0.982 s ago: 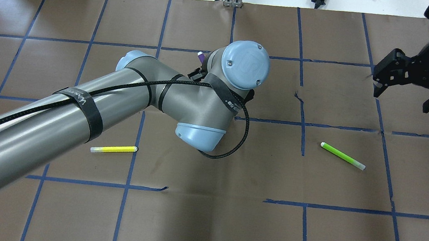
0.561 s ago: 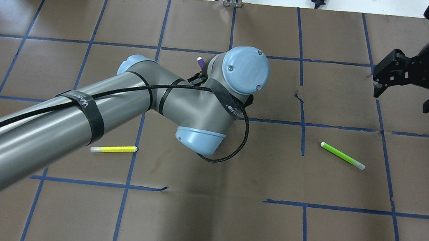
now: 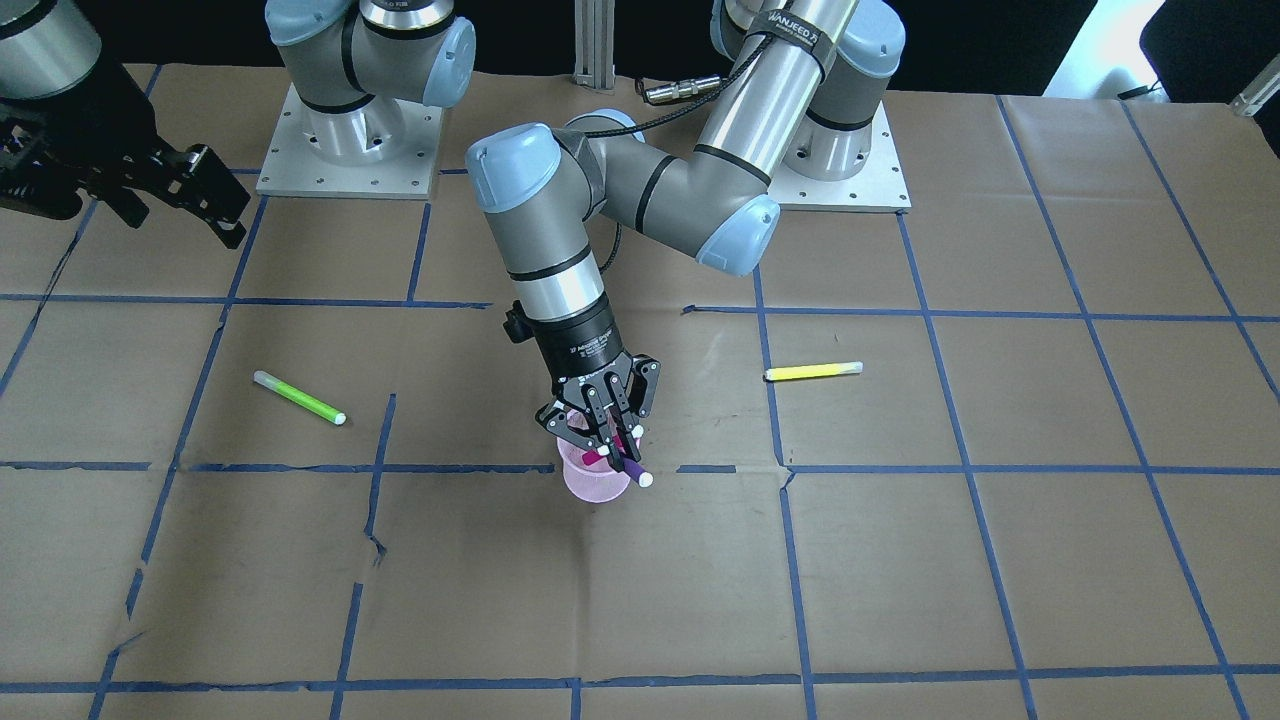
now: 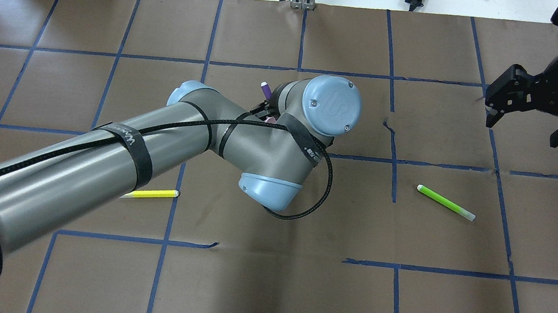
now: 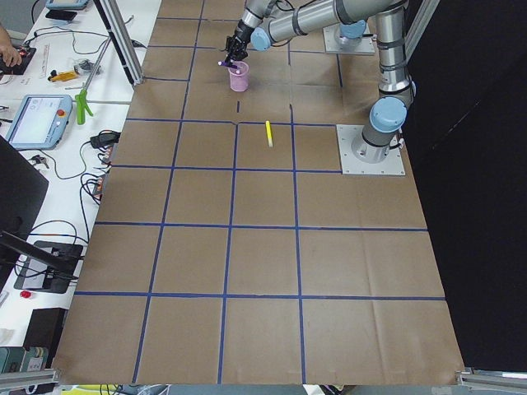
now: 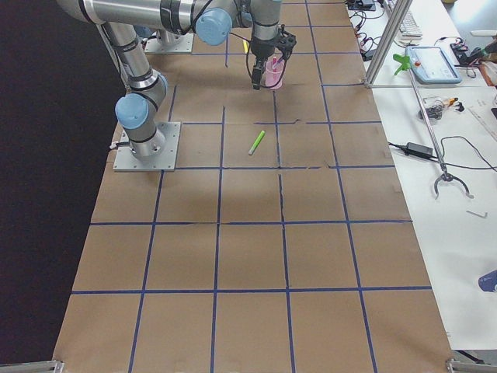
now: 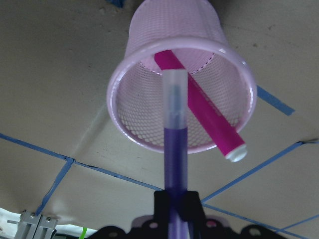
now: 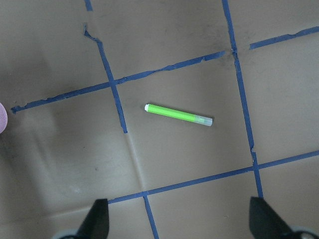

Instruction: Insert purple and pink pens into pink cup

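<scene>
The pink mesh cup (image 3: 590, 486) stands upright near the table's middle; its wall also shows in the left wrist view (image 7: 149, 45). The pink pen (image 7: 204, 114) leans inside it, with its cap over the rim. My left gripper (image 3: 605, 432) is just above the cup and shut on the purple pen (image 7: 175, 164). The pen's clear end points into the cup's mouth. In the overhead view only the pen's top (image 4: 266, 89) shows beside the wrist, and the cup is hidden under the arm. My right gripper (image 4: 522, 132) is open and empty, far off to the side.
A green pen (image 4: 445, 202) lies on the brown paper between the two grippers; it also shows below the right wrist (image 8: 178, 114). A yellow pen (image 4: 150, 194) lies by the left forearm. Blue tape lines grid the table.
My left arm has moved down a little with the purple pen in its grip. The right arm has not moved.
</scene>
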